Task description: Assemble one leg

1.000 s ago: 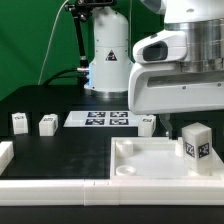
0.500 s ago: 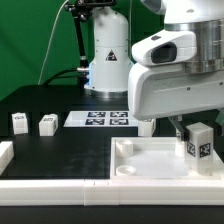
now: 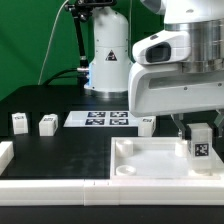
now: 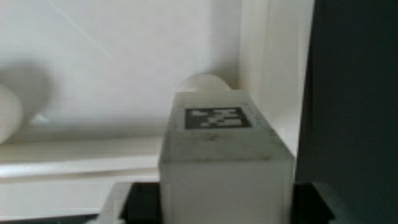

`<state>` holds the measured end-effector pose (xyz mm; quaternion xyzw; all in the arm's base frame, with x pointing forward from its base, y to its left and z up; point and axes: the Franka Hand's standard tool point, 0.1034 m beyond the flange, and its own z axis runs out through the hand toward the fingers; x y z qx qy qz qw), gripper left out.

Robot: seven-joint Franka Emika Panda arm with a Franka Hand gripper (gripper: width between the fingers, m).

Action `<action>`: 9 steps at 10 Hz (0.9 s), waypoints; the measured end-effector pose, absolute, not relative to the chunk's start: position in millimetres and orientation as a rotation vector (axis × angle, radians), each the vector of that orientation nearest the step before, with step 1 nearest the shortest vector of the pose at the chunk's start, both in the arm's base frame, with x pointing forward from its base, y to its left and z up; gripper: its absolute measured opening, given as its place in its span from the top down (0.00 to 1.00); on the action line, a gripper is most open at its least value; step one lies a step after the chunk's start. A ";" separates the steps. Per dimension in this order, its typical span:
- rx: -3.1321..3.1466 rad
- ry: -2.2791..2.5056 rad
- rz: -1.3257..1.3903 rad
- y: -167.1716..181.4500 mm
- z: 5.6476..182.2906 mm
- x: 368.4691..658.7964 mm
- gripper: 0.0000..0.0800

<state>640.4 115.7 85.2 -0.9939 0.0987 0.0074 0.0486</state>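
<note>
Nearest the camera, a large white square panel lies on the black tabletop; above the panel's corner at the exterior view's right, the hand is closed on the leg, a short white post held upright with its marker tag facing the camera; the wrist view shows the post clamped between two dark fingers, directly over the panel's rim. Over the last second the hand has closed on the leg; this suggests it is to be screwed into the corner socket it stands in, though full seating is not yet visible. Beyond the panel sit three loose legs; further still the marker board; furthest, the arm's base.
</note>
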 end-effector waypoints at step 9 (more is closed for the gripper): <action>-2.533 1.661 0.113 111.9 83.4 639.7 0.64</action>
